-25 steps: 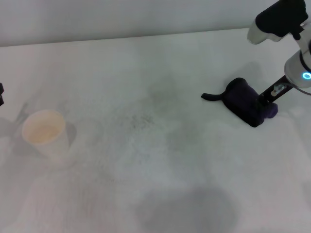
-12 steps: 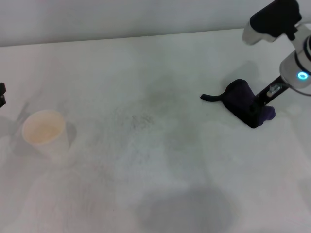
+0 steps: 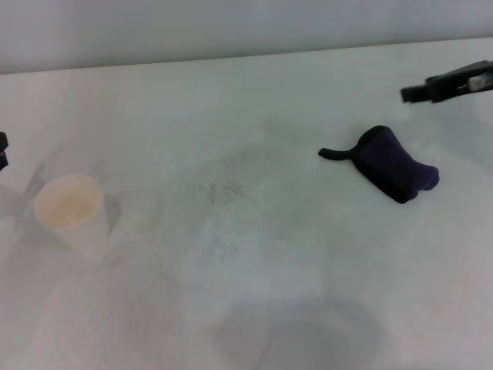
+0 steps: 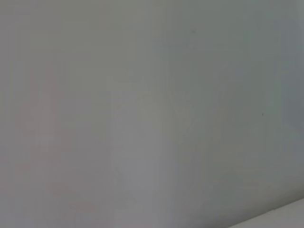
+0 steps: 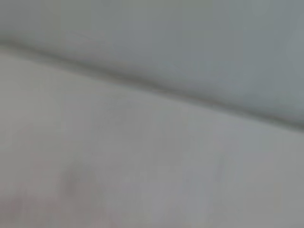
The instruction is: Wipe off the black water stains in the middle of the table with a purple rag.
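The purple rag (image 3: 391, 173) lies bunched on the white table (image 3: 254, 285) at the right, its thin dark tail pointing towards the middle. My right gripper (image 3: 417, 89) hovers above and behind the rag at the right edge, open and holding nothing, clear of the cloth. Only a dark sliver of my left gripper (image 3: 2, 150) shows at the far left edge. No round black blot shows. The middle of the table has only faint grey speckles (image 3: 223, 189). The right wrist view shows bare table (image 5: 142, 171) and its far edge.
A pale paper cup (image 3: 71, 212) stands upright at the left, near my left gripper. The table's far edge (image 3: 231, 58) meets a grey wall. A soft grey shadow (image 3: 296, 331) lies on the table at the front.
My right gripper has let go of the purple rag and risen up and away to the right. The rag stays where it was set down, slightly slumped. The left arm has not moved.
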You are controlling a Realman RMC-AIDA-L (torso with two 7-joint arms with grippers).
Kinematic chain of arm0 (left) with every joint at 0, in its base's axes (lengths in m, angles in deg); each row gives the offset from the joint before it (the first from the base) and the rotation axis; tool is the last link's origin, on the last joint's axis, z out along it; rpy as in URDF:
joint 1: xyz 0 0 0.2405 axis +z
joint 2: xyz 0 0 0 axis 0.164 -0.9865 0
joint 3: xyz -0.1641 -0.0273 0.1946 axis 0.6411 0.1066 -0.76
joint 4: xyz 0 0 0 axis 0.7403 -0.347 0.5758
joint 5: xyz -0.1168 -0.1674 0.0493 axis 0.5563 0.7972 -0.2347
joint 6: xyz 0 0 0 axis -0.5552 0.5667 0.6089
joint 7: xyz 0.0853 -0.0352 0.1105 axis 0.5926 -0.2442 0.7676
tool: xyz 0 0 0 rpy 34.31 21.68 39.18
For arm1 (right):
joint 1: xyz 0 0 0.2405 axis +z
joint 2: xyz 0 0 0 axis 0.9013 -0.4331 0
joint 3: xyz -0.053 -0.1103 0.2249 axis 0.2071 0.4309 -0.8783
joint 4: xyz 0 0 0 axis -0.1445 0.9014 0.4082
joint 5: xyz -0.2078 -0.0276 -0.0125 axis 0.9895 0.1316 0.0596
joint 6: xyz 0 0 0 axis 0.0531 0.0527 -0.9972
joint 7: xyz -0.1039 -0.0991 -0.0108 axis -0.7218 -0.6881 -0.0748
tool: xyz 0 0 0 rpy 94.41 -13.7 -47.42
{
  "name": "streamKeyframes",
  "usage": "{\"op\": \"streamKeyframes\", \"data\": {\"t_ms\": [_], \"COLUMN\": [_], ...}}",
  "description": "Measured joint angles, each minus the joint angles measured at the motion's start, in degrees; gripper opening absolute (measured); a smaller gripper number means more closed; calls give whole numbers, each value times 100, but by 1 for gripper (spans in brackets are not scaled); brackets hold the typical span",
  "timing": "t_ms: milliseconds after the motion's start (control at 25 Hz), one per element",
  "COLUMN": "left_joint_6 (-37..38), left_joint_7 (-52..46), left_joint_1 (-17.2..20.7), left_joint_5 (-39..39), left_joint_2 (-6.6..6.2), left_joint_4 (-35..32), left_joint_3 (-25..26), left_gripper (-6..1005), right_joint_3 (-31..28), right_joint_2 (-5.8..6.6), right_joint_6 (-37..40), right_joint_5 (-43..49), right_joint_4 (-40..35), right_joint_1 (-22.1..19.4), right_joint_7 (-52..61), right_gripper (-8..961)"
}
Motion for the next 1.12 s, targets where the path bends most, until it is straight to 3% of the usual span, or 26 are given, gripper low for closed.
{"op": "streamKeyframes", "data": {"t_ms": [200,360,400,520,720,880,1120], "left_joint_6": [0,-1,-1,60,194,194,175], "left_joint_7": [0,0,0,22,110,241,774], "left_joint_1": [-10,-19,-23,-26,-28,-28,-230], "left_joint_5": [93,210,236,306,614,890,1814], "left_joint_2": [1,0,0,0,0,16,47], "left_joint_4": [-22,-42,-43,-47,-16,-16,318], "left_joint_3": [6,8,8,8,9,9,-2], "left_gripper": [885,886,886,886,886,886,885], "right_joint_3": [-661,-917,-1033,-1186,-1479,-1480,-1485], "right_joint_2": [1,6,10,13,-15,-52,-70], "right_joint_6": [537,871,947,939,592,369,319], "right_joint_5": [-1724,-3398,-4176,-4901,-6845,-7813,-8712], "right_joint_4": [-729,-1523,-1961,-2398,-3803,-4494,-4927], "right_joint_1": [-403,-697,-803,-871,-985,-997,-1007], "right_joint_7": [-1780,-3458,-4297,-5121,-7600,-9056,-10139], "right_gripper": [551,550,550,549,548,546,547]}}
